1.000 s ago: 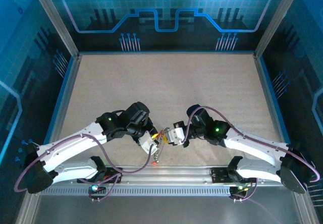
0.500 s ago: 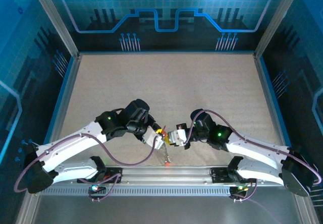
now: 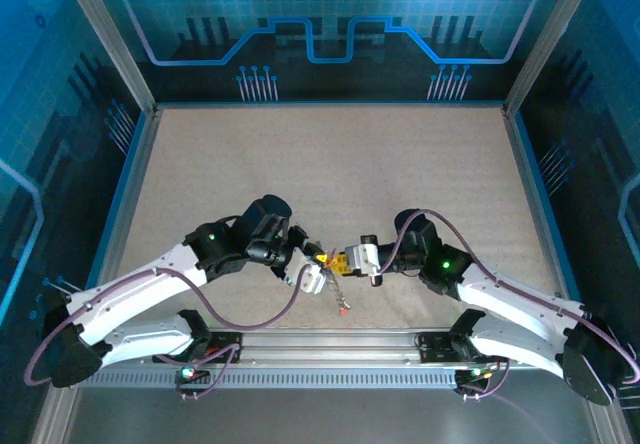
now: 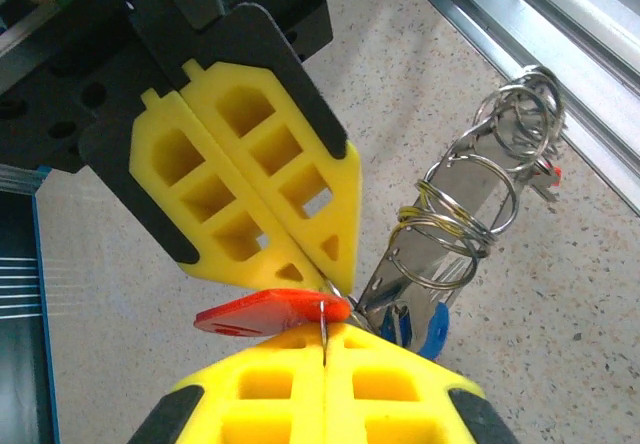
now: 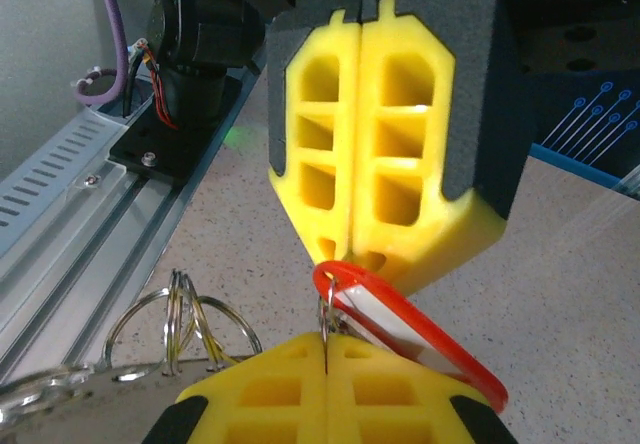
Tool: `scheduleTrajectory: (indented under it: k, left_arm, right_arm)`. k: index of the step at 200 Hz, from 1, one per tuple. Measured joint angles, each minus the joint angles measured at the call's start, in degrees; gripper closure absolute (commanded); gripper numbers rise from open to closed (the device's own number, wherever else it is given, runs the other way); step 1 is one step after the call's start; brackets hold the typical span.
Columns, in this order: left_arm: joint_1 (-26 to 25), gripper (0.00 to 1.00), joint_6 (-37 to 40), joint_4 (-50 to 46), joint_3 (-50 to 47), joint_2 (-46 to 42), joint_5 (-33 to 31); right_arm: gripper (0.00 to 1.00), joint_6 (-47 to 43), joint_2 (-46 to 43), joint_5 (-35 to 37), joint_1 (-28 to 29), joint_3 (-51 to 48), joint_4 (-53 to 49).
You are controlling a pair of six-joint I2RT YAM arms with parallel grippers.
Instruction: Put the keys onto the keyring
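Where the arms meet tip to tip near the front edge of the desk point(image 3: 420, 184), you see the left tool point(image 3: 322, 260) and the right tool point(image 3: 341, 261) each pressed together on the thin keyring point(image 5: 324, 316). The red plastic tag sits at the tips; a flat silvery metal strip hangs beside them with several wire rings on it.

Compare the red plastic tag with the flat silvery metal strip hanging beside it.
The red plastic tag is opaque and lies between the shut tips of the left gripper and right gripper; the flat silvery metal strip is shiny and hangs clear of both. The tag carries one small ring; the strip carries several wire rings. Both meet at the gripper tips.
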Motion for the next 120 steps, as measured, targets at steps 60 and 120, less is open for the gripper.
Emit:
scheduleTrajectory:
  k: [60, 120]
  left_arm:
    - [1.27, 1.00, -1.09, 0.81, -1.03, -1.01, 1.51]
    - [2.71, 1.00, -2.51, 1.31, -1.09, -1.01, 2.12]
  right_arm:
    - [1.00, 0.04, -0.92, -2.56, -0.76, -0.22, 0.24]
    - [1.00, -0.24, -1.68, -4.04, -0.76, -0.22, 0.20]
